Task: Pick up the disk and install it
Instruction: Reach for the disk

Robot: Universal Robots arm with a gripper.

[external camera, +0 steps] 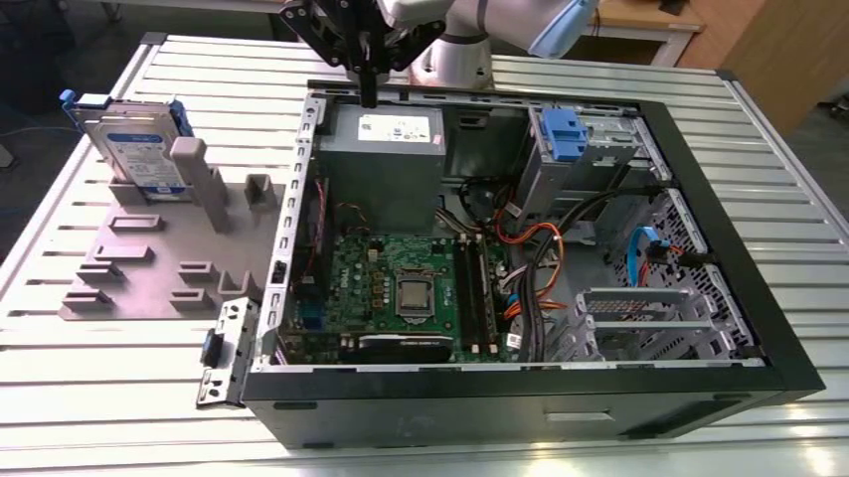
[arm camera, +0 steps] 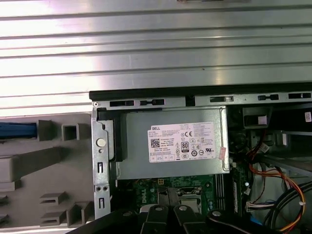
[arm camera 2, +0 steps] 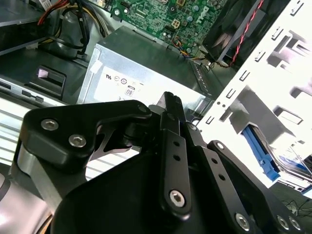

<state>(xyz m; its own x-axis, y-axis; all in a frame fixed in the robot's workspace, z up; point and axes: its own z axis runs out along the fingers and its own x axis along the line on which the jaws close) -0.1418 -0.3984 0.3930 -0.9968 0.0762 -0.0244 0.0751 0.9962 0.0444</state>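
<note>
The disk (external camera: 135, 149) stands on edge in the grey fixture (external camera: 159, 278), on the exterior view's left beside the open computer case (external camera: 464, 397). It looks rigid, fairly heavy, smooth and shock-sensitive, best pinched across its 2 flat faces near the top. The gripper (external camera: 368, 96) hangs well apart from it above the power supply (external camera: 385, 159), fingers closed together on nothing, and everything sits on a ribbed metal table (external camera: 119, 397).

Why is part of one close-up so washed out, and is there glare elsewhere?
In the second wrist view the stand holding the disk is blown out to near white, likely because the dark gripper in front skews exposure; in the first wrist view the table slats give bright glare bands; in the exterior view the case interior lies in shade.
</note>
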